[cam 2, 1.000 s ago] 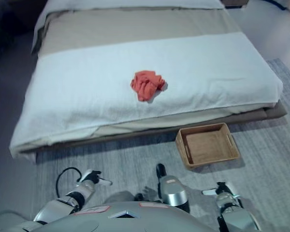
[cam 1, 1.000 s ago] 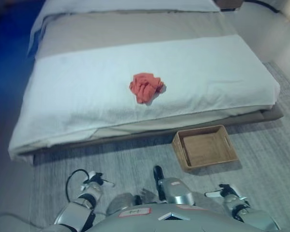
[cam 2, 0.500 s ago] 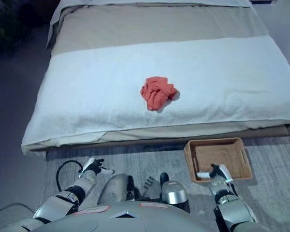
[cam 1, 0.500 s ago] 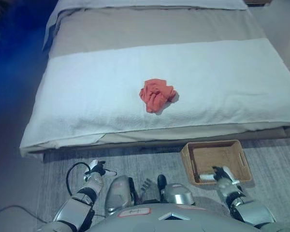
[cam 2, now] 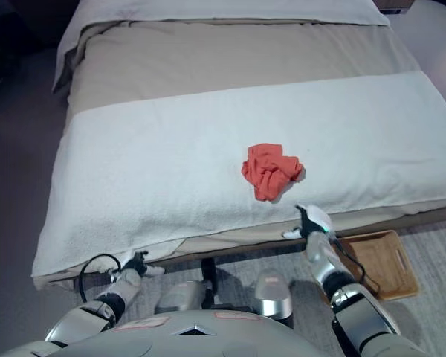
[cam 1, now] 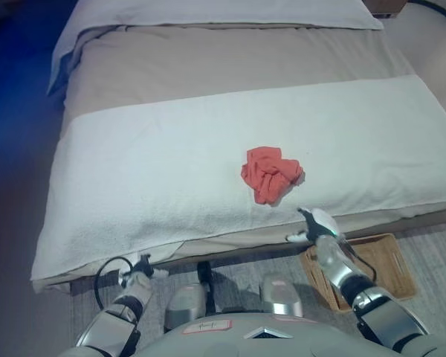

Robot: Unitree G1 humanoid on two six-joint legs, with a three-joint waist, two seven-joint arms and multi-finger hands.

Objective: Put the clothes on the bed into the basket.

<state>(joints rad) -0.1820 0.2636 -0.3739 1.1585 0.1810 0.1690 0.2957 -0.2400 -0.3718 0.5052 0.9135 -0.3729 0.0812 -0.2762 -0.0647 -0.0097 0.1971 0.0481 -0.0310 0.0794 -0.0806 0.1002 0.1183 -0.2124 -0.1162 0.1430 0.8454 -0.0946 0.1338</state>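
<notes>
Fingers of the right hand (cam 2: 313,224) loosely spread and holding nothing, raised at the near edge of the white-covered bed (cam 2: 171,171), just short of the crumpled orange-red cloth (cam 2: 270,169) lying near that edge, right of the middle. Left hand (cam 1: 136,272) low by the bed's near left corner, fingers spread. Shallow rectangular woven basket (cam 2: 386,262) on the grey carpet (cam 1: 431,245) below the bed's near right part, partly hidden by the right arm, visible part holding nothing
</notes>
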